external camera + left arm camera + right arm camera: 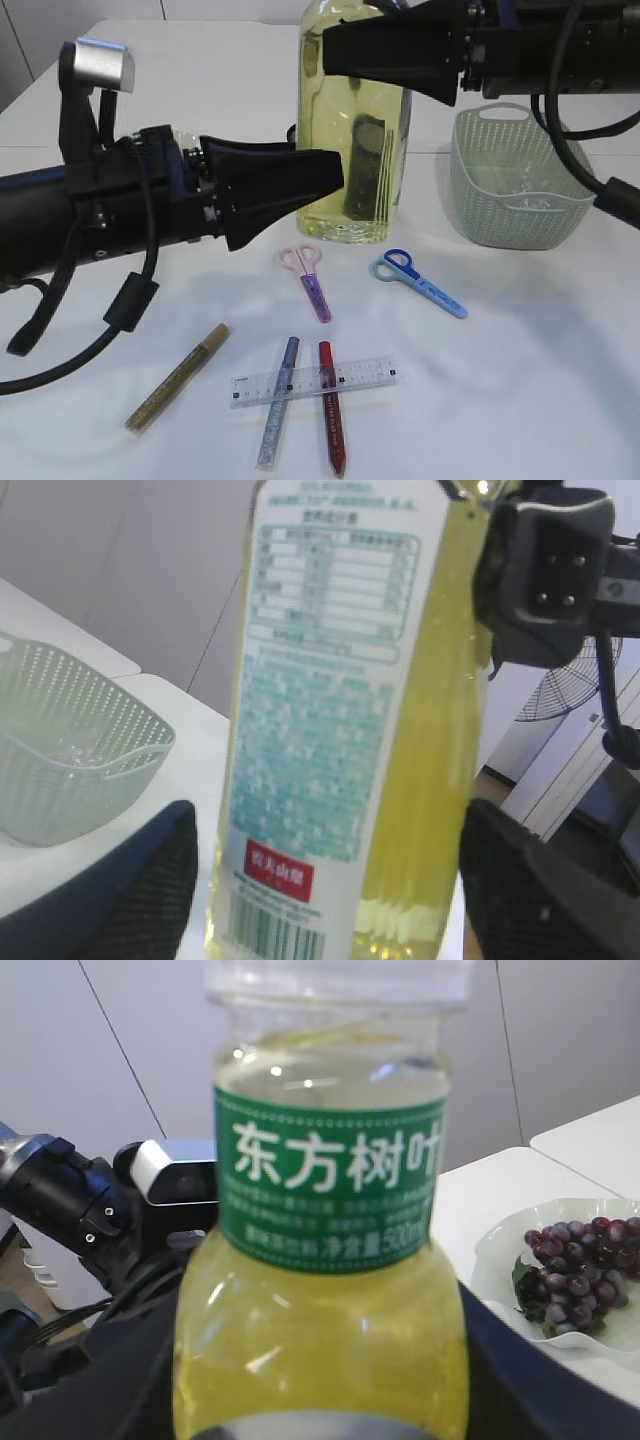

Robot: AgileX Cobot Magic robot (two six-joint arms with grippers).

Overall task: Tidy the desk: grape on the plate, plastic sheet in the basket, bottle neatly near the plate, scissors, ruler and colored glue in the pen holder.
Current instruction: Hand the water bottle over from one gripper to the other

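While both fingers flank it, the bottle (352,130) stands upright.

2 scissors (304,273), 3 glue pens (280,415), 1 ruler (360,378).

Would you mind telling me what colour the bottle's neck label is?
Green with white characters, on the bottle's neck label; the right wrist view shows it best.

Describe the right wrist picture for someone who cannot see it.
A clear bottle of yellow drink with a green label fills the middle of the picture, very close. Behind it to the right, purple grapes lie on a pale plate on a white table.
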